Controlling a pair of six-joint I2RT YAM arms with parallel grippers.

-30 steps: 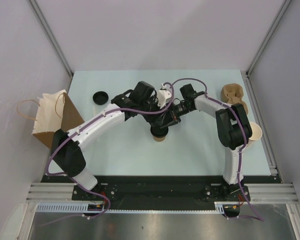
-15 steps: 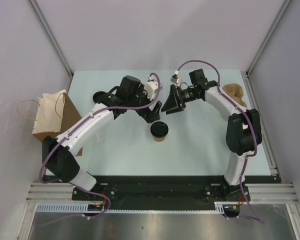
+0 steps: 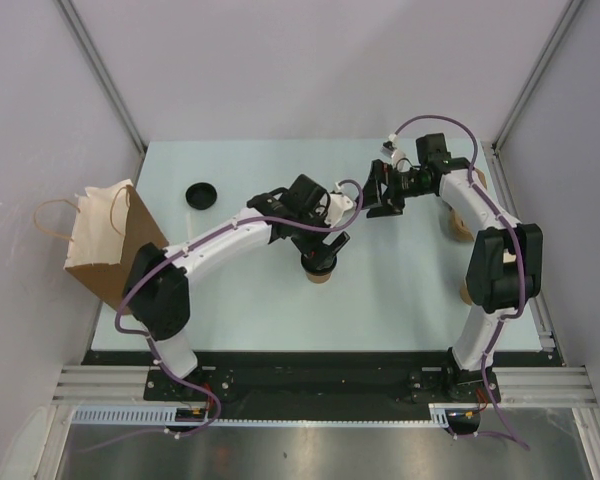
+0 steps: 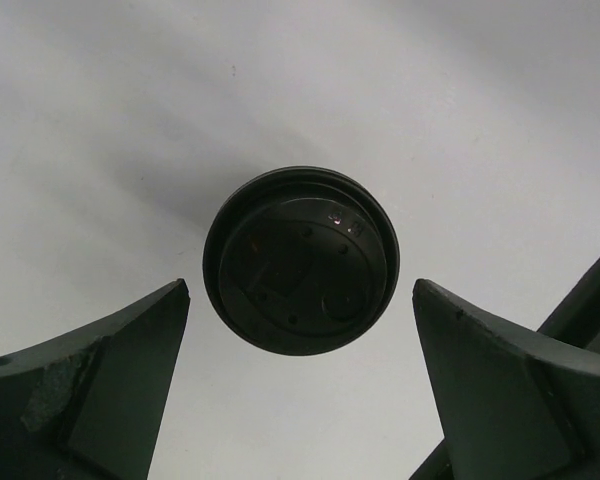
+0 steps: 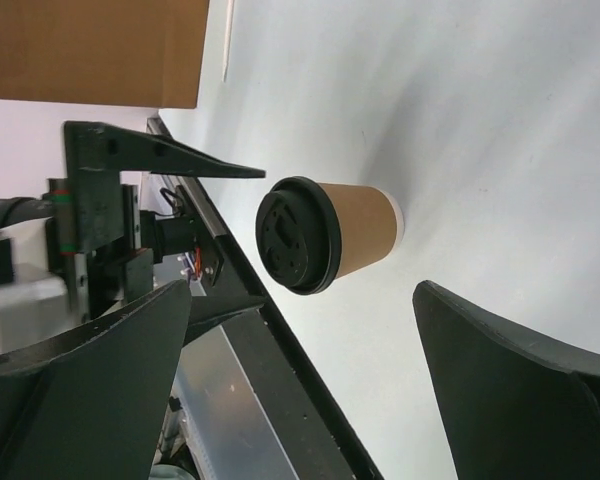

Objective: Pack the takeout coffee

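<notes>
Two grippers, both spread wide and holding nothing. The left gripper (image 4: 300, 290) hangs straight over the coffee cup (image 3: 320, 265), with its fingers (image 4: 90, 390) on either side of the cup's black lid (image 4: 300, 260) and clear of it. The cup stands upright near the middle of the table (image 3: 400, 290). The right gripper (image 5: 302, 285) is a little beyond the cup and to its right, facing it. The paper bag (image 3: 105, 240) stands at the table's left edge, well apart from the cup. A loose lid (image 3: 200, 194) lies to the right of the bag.

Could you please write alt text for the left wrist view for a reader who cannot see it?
A takeout coffee cup with a black lid, seen from straight above, stands on the pale table. The left gripper hangs over it, open, one finger on either side, neither touching it.
</notes>
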